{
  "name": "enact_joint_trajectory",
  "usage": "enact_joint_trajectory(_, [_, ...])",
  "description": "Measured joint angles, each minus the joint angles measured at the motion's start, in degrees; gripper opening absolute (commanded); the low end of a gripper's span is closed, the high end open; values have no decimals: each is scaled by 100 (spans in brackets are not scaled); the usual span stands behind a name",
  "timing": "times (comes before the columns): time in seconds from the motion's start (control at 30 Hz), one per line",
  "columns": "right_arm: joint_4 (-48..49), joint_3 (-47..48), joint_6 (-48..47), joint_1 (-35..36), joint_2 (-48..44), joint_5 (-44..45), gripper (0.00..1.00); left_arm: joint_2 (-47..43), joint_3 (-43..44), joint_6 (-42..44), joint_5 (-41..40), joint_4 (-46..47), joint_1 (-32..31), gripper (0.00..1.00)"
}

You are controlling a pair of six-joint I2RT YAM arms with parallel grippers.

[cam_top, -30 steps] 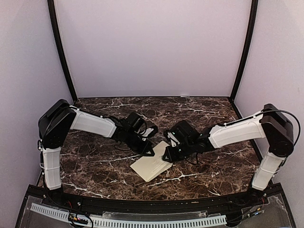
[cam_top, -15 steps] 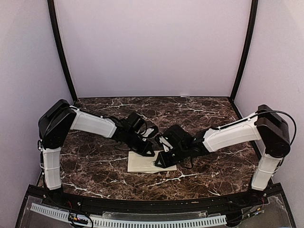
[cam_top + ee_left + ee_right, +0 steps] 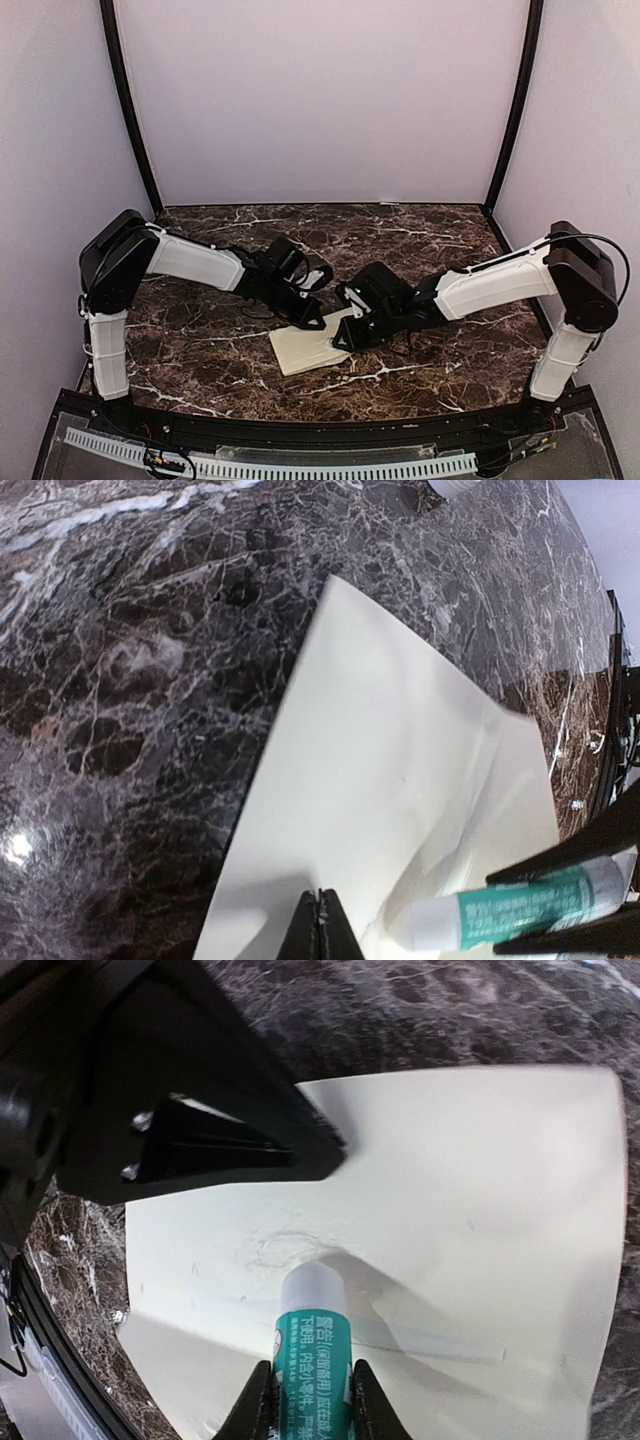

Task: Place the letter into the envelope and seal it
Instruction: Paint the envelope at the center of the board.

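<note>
Right wrist, glue stick (image 3: 312, 1350) touching envelope (image 3: 480, 1190)

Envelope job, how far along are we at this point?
Looks done: no loose letter shows anywhere, so it is probably inside the envelope. In hand: the left hand, shut, pins the envelope to the table, while the right hand holds a green glue stick with its tip on the paper. Left: finish gluing and press the envelope shut. I cannot tell whether it is stuck down yet.
</note>
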Motion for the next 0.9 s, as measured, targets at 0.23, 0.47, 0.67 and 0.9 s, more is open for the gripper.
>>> enact_joint_trajectory(0.23, [-129, -212, -50, -402, -249, 109, 5, -332, -348, -101, -173, -20, -28, 0])
enact_joint_trajectory(0.47, [-339, -212, -380, -487, -420, 83, 6, -920, -586, -393, -295, -35, -26, 25])
enact_joint_trajectory(0.67, [-365, -212, -544, -492, -717, -39, 6, -1292, -662, -645, -452, 140, -28, 46])
enact_joint_trajectory(0.9, [-302, -216, -560, -494, -710, -138, 5, -1235, -861, -798, -579, 199, -28, 47])
